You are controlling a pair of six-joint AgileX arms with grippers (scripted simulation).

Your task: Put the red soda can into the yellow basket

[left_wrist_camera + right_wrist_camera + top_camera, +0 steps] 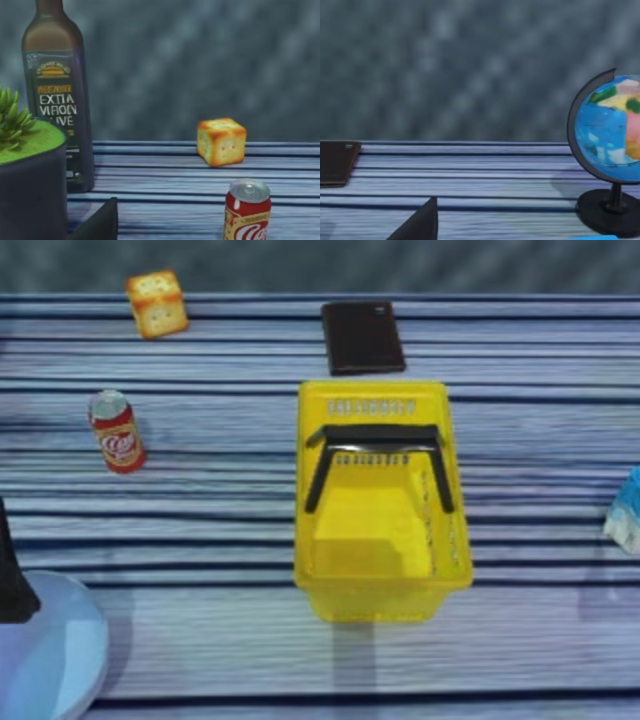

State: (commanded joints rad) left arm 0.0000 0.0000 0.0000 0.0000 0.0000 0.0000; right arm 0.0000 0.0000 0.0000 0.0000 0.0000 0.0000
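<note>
The red soda can stands upright on the striped table at the left of the top view, well apart from the yellow basket, which sits at the centre with its black handles folded across the opening. A toast-coloured cube lies in the upper left of this frame, a dark flat case just above the basket, a pale blue object at the right edge, and a pale blue round base with a dark arm part in the lower left corner. Only a part of the left gripper shows here.

In the left wrist view the can is at the lower right, the cube beyond it; a dark oil bottle and a potted green plant fill the left. A dark wedge at the bottom edge is all that shows of the left gripper, so whether it is wide or narrow cannot be told.

In the right wrist view a globe stands at the right and the dark case at the left edge. The same kind of dark wedge appears at the bottom; the right gripper's opening cannot be told either.
</note>
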